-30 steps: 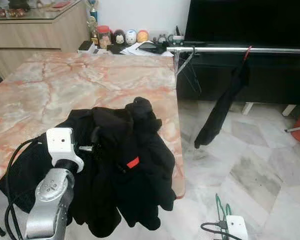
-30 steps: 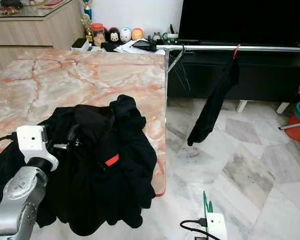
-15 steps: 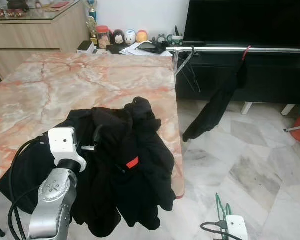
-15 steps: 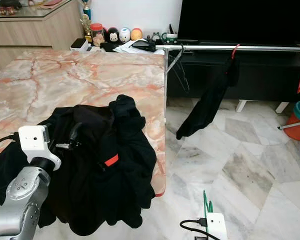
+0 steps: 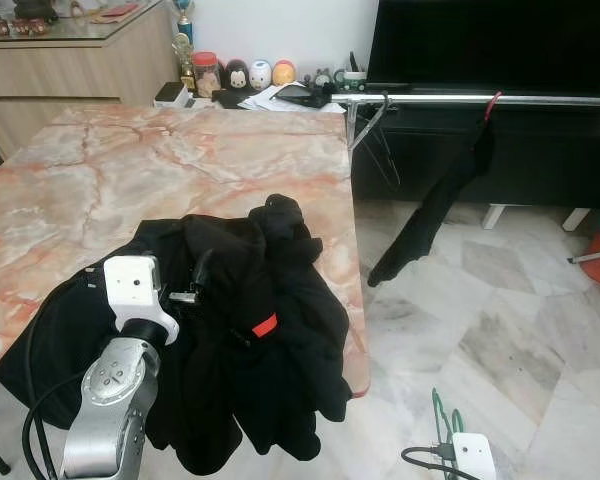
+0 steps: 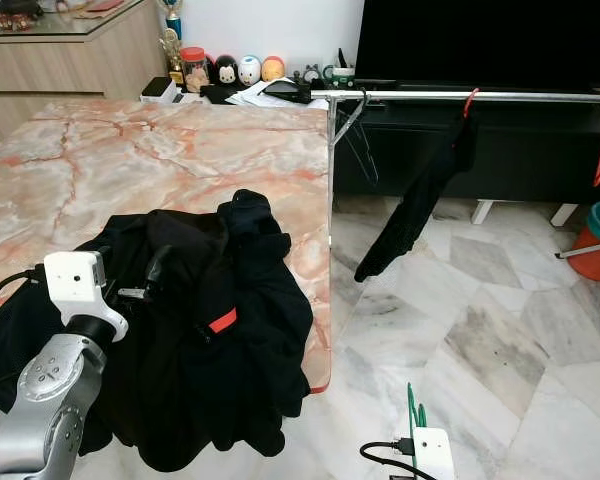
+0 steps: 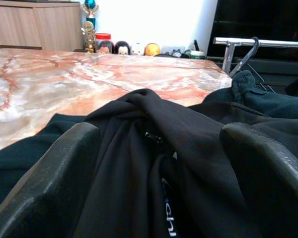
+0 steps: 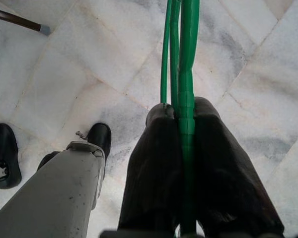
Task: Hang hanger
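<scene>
Low at right, right tool [image 8: 181,116] clamping thin green hanger [image 8: 184,54] (wire-like); left tool [image 7: 159,163] agape

table [image 5: 130,170]: glossy marble | jacket [image 5: 250,330]: matt cloth | hanger [image 8: 181,74]: perhaps plastic

l gripper [image 7: 154,163] fingers spread; r gripper [image 8: 181,148] clamped, arm low.

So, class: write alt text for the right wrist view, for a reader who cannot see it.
The right gripper is shut on a green hanger, whose thin green bars run out between the two black fingers. Below lies a pale marble floor, with the robot's grey leg and black foot.
</scene>
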You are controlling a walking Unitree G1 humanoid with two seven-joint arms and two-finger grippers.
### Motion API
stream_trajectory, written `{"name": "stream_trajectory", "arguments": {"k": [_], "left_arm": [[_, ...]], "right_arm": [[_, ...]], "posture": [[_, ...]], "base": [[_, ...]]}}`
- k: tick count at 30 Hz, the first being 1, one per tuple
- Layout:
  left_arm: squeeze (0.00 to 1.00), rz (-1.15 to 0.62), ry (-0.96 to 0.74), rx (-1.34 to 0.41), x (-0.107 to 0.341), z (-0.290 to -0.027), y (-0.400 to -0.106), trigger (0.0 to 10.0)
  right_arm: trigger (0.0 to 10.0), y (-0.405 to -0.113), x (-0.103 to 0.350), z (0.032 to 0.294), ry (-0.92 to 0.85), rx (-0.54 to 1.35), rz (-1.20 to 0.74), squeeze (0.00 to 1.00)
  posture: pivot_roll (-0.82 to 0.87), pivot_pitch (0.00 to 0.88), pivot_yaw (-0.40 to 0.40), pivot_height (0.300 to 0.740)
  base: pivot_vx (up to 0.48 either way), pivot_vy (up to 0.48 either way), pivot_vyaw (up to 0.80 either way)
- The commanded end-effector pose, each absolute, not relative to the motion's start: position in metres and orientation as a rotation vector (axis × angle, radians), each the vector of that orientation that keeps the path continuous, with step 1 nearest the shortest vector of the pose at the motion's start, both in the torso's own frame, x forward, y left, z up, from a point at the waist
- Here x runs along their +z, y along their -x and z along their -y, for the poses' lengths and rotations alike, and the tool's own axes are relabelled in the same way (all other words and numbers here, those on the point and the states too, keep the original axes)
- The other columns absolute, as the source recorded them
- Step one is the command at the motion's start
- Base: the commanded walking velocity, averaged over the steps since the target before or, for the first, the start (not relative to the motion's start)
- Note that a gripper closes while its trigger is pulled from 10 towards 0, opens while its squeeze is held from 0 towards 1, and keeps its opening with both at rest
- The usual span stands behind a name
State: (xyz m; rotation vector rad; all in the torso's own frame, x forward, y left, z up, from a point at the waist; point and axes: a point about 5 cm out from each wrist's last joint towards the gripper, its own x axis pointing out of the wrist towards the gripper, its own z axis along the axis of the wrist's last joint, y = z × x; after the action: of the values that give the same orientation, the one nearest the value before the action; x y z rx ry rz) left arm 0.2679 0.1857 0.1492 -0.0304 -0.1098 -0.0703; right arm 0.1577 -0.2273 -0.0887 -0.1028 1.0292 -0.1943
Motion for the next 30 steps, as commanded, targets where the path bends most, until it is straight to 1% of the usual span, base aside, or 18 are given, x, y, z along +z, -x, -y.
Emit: {"name": "stream_trajectory", "arguments": {"k": [1, 30], "left_arm": [[0.0, 0.1, 0.023, -0.079, 0.1461, -0.1849, -0.267, 10.0], [0.0, 0.097, 0.013, -0.082, 0.1458, -0.1851, -0.2674, 10.0]], "right_arm": [[10.0, -0.156, -0.0894, 0.2273, 0.095, -0.202, -1.03, 0.0], [10.0, -0.1587, -0.0882, 0.228, 0.094, -0.206, -1.025, 0.0]], "posture": [[0.17, 0.0, -0.008, 0.732], [0.18, 0.0, -0.012, 0.732]], "base": [[0.0, 0.0, 0.0], [0.0, 0.0, 0.0]]}}
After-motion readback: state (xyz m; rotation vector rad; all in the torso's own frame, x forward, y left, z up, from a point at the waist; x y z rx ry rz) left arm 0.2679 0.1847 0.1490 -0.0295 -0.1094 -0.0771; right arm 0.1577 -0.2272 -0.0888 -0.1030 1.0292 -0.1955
